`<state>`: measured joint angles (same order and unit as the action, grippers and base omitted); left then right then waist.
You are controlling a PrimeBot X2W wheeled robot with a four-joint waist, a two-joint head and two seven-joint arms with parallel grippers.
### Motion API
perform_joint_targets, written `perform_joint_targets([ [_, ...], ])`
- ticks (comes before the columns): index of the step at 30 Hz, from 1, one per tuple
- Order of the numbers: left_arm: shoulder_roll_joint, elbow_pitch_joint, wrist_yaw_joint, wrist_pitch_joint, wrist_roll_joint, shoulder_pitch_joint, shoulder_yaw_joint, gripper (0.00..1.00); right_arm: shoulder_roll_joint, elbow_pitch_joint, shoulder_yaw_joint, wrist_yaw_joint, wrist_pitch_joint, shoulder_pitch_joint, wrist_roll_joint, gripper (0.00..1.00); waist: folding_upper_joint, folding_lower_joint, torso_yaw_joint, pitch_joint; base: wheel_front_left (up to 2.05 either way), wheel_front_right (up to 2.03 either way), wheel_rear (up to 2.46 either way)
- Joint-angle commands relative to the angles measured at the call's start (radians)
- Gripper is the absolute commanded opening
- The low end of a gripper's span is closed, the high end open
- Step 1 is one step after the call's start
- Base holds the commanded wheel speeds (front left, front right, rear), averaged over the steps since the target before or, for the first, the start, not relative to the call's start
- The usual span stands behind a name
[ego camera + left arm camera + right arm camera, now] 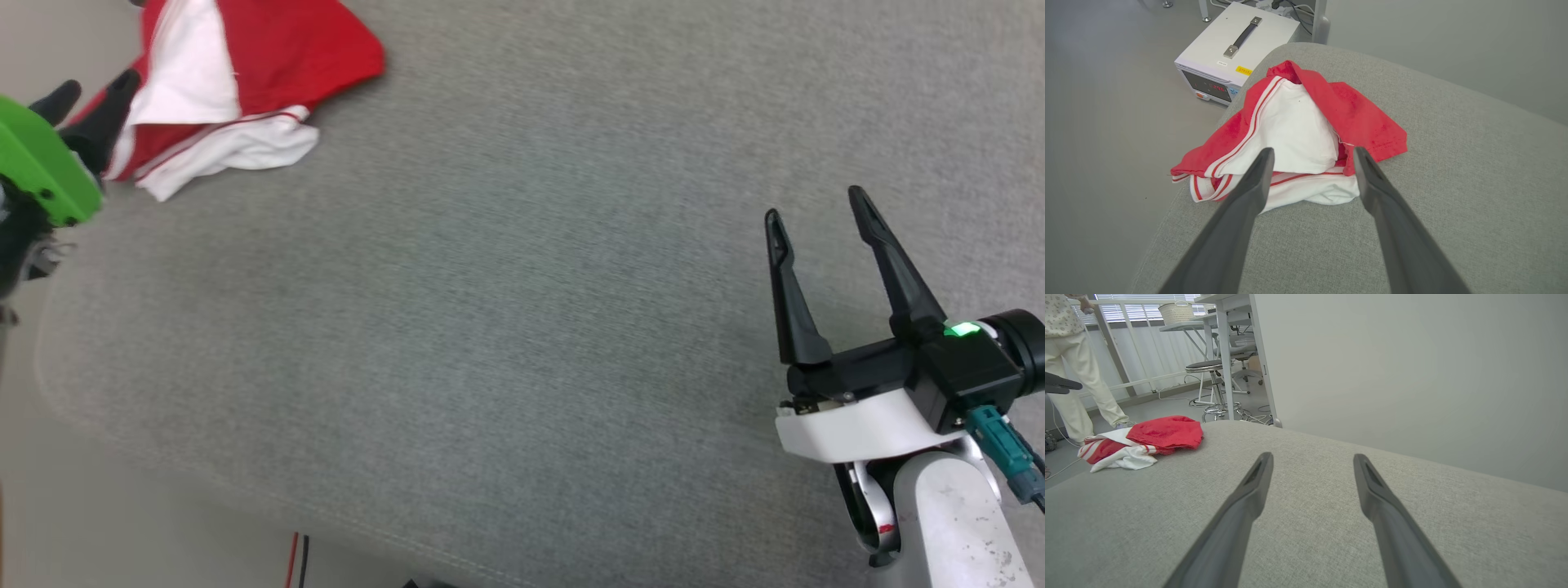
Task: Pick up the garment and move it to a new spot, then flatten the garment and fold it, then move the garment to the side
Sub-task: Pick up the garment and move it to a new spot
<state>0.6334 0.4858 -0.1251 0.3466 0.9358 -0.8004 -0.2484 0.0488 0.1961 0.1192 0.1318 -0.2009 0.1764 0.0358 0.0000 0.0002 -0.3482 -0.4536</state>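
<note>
Garment (245,73) bunched up at the far left corner of the grey tabletop (522,327).
I see the garment lying in a crumpled red and white heap, close to the edge. My left claw (1313,153) hangs right by the heap with its two fingers spread apart and nothing between them. My right claw (816,208) is well apart from the heap, over bare tabletop on the right, fingers spread too and holding nothing. A white box (1237,53) sits on the floor past the corner.
</note>
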Motion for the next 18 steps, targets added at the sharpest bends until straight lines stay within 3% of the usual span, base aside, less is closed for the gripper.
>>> perform_joint_targets([
  [1, 0.022, 0.025, -0.006, 0.04, 0.022, -0.037, -0.011, 1.0, 0.004, 0.009, -0.004, -0.001, 0.003, 0.012, 0.007, 1.0, 0.0, -0.0002, 0.103, -0.105, 0.0, 0.0, 0.0],
  [4, 0.044, 0.08, -0.006, 0.112, 0.076, -0.086, -0.025, 1.0, 0.006, 0.019, 0.002, -0.001, 0.002, 0.016, 0.011, 1.0, 0.0, -0.0002, 0.133, -0.13, 0.0, 0.0, 0.0],
  [8, 0.028, 0.207, -0.006, 0.202, 0.175, -0.146, 0.005, 1.0, 0.005, 0.053, 0.01, -0.001, -0.015, 0.021, -0.014, 1.0, 0.0, -0.0002, 0.163, -0.155, 0.0, 0.0, 0.0],
  [18, 0.033, 0.406, -0.006, 0.274, 0.166, -0.231, -0.056, 1.0, 0.003, 0.078, 0.028, -0.001, -0.019, 0.017, 0.0, 1.0, 0.0, -0.0002, 0.21, -0.187, 0.0, 0.0, 0.0],
])
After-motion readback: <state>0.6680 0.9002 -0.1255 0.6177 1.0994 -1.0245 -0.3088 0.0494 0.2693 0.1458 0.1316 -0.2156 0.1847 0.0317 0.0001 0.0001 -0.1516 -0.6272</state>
